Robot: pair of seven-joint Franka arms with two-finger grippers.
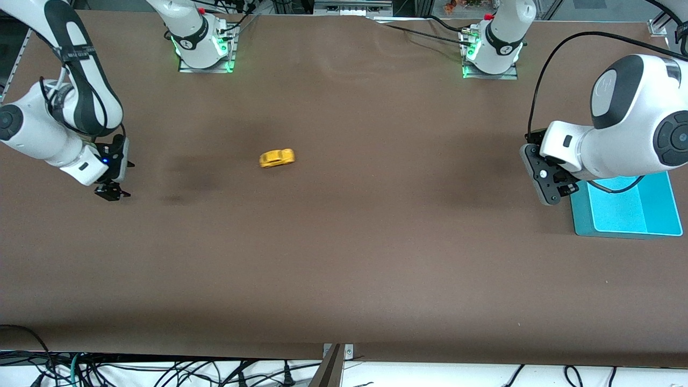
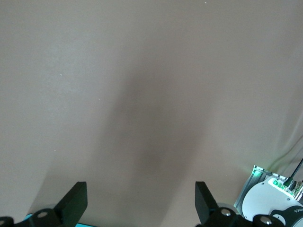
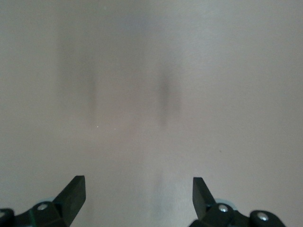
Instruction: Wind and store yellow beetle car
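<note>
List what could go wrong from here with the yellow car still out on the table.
1. The yellow beetle car sits loose mid-table, clear of both open end effectors; being tiny and rounded, it may slip from a pinch.
2. On wheels, it could roll when nudged.
3. The blue tray lies under the left end effector, away from the car, so the carry risks a drop.

Brown table [image 1: 344,258]: yellow beetle car [image 1: 277,158], cyan tray [image 1: 658,212].

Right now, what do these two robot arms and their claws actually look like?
Both arms are glossy white, rounded segments with dark grey joint caps and bands, black cables running along them, and green lights glowing at their bases. The left tool is a black block; the right tool is black with a small blue light above it. Each has two dark, wedge-shaped fingers.
</note>
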